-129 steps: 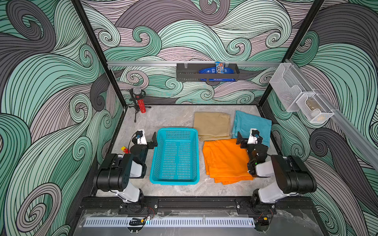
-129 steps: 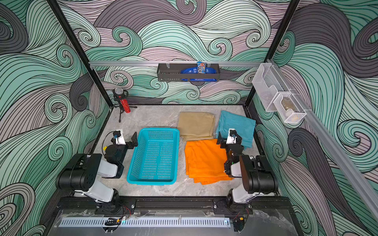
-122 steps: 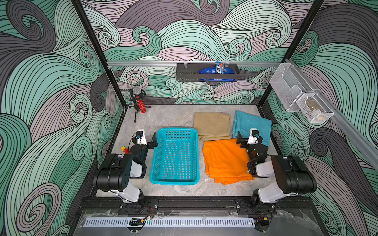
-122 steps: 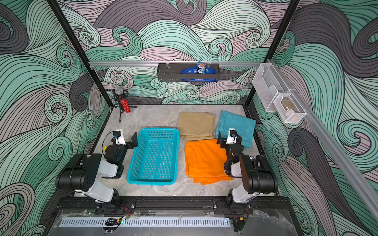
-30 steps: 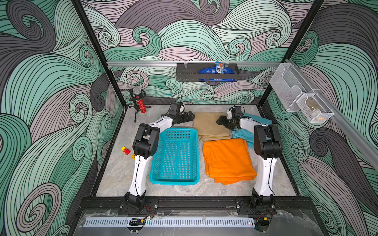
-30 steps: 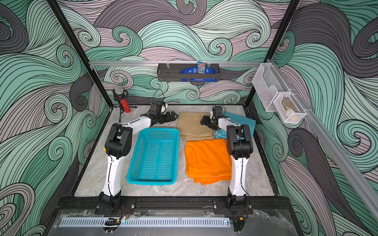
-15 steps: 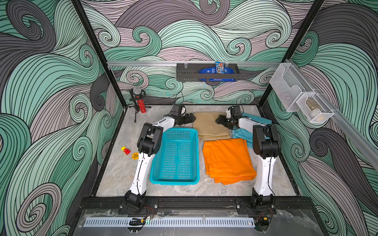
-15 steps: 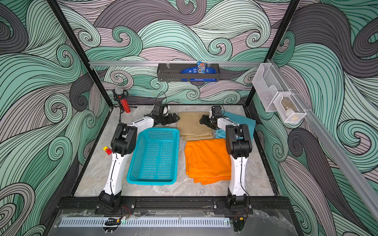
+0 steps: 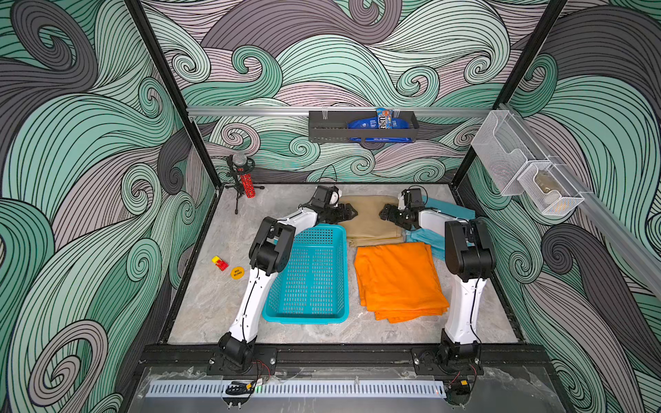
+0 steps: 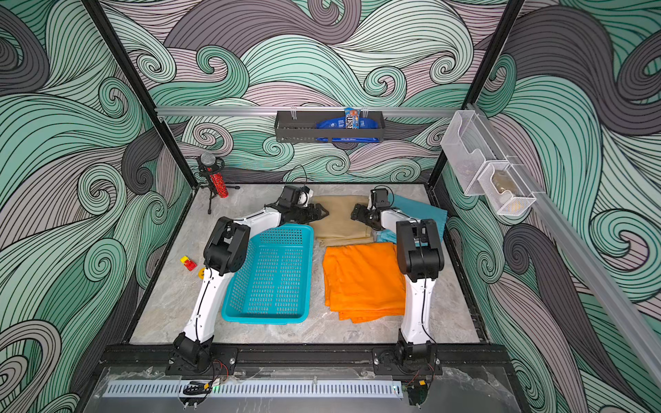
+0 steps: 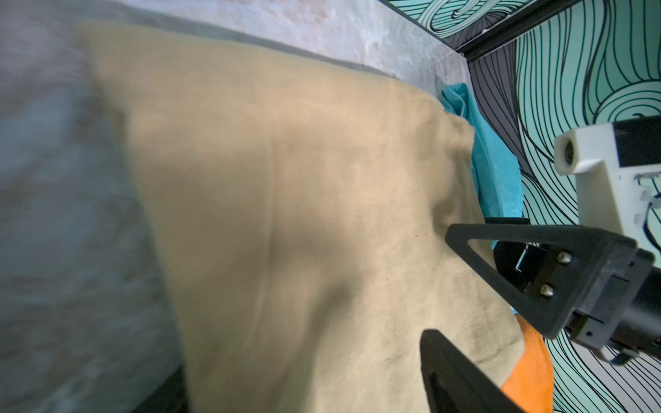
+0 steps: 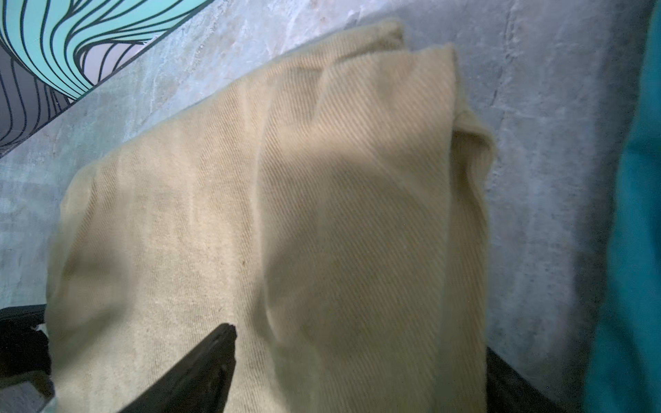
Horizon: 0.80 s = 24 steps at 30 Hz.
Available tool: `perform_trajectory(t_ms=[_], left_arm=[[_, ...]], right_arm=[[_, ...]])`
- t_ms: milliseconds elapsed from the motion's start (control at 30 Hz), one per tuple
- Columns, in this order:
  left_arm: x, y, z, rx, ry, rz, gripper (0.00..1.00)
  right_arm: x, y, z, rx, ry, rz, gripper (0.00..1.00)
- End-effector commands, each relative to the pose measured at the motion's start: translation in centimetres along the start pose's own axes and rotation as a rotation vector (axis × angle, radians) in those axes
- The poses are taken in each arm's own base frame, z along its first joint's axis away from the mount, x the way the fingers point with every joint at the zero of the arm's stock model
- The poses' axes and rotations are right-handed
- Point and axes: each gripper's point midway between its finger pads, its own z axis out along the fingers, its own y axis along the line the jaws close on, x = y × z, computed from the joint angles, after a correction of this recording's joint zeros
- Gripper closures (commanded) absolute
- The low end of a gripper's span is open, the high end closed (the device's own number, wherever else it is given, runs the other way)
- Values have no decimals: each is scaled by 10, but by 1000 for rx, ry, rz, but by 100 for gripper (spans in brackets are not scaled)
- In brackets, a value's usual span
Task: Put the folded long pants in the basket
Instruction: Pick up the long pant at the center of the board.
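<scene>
The left end effector (image 9: pixel 352 214) and the right end effector (image 9: pixel 383 213), both spread wide, sit at opposite edges of the khaki pants (image 9: pixel 368 225), which lie flat on the bench (image 9: pixel 221 307) just beyond the basket (image 9: pixel 311 319), with the orange pants (image 9: pixel 398 279) and teal pants (image 9: pixel 451 211) to the basket's right.

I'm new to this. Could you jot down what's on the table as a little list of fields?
Basket: turquoise, empty
Tan pants: folded, at the back
Orange pants: folded, right of basket
Teal pants: far right, partly under right arm
Left gripper: open, at tan pants' left edge
Right gripper: open, at their right edge
</scene>
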Motion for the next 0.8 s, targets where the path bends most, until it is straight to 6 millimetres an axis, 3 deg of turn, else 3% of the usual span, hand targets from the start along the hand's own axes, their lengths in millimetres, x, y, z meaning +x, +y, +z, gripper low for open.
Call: perform_trajectory(t_ms=[0, 100, 167, 233, 300, 333, 533, 767], left_arm=[[65, 37, 26, -76, 182, -118, 21], [65, 34, 31, -54, 189, -135, 31], [63, 31, 34, -37, 192, -145, 38], [60, 26, 36, -18, 190, -145, 54], [56, 22, 38, 3, 185, -147, 99], [54, 21, 39, 7, 182, -152, 100], [32, -2, 35, 67, 128, -157, 100], [-30, -62, 3, 179, -6, -98, 100]], right_arm=[[60, -33, 19, 85, 203, 45, 11], [57, -22, 21, 61, 202, 21, 16], [58, -18, 24, 40, 210, 23, 27], [58, -13, 27, 18, 217, 22, 50], [57, -10, 29, 0, 221, 18, 83], [56, -9, 29, -7, 221, 16, 97], [39, 5, 23, -44, 188, -4, 100], [0, 30, -4, -97, 93, -25, 100]])
